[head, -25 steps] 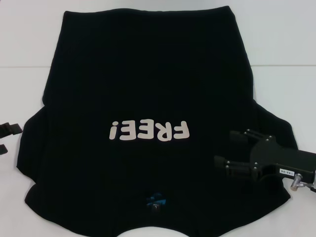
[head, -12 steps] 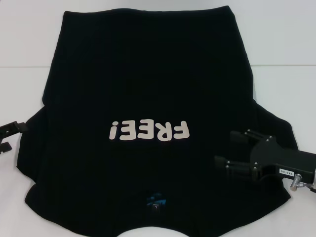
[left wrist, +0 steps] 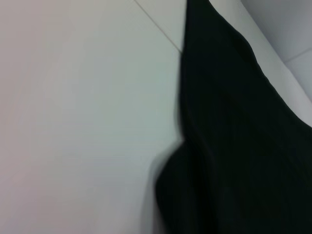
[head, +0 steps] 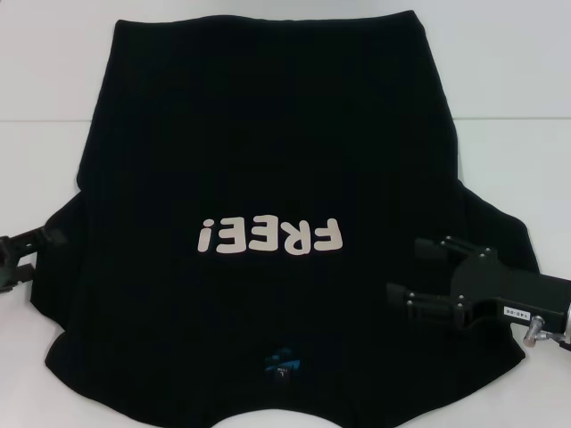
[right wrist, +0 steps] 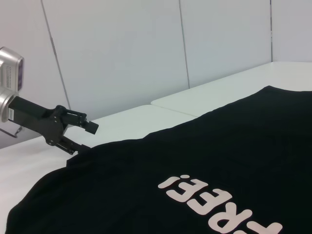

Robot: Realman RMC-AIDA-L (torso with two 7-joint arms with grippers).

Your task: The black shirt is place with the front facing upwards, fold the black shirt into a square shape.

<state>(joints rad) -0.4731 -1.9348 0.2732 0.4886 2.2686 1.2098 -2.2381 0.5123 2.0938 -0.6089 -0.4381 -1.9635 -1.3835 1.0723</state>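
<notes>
**Left gripper arriving at the sleeve edge, shirt not yet folded**

On the white table [head: 517, 80], the black shirt [head: 268, 134] lay spread flat and front up, its cream "FREE!" lettering [head: 270, 237] reading upside down in the head view and its small blue neck label [head: 284, 361] lying nearest the robot, so the collar pointed toward the body and the hem away. Compared with one second before, the left gripper [head: 34, 242] had advanced from the table's left margin until its fingertips reached the edge of the left sleeve; the shirt itself had not shifted, and no fold had been made. This was judged to be the approach to a first grasp at the sleeve. The left gripper's fingers stood apart, one above the other, as confirmed in the right wrist view [right wrist: 83, 135], with no cloth between them. The left wrist view showed only the sleeve border [left wrist: 185, 141] against bare tabletop. The right gripper [head: 412, 270] had kept its position over the right sleeve, fingers spread and holding nothing; whether it touched the cloth could not be told. A seam in the table [head: 508, 119] ran across behind the shirt. No other object lay near, and nothing obstructed either arm; the sleeve lying flat on the surface was judged the main difficulty for pinching.
</notes>
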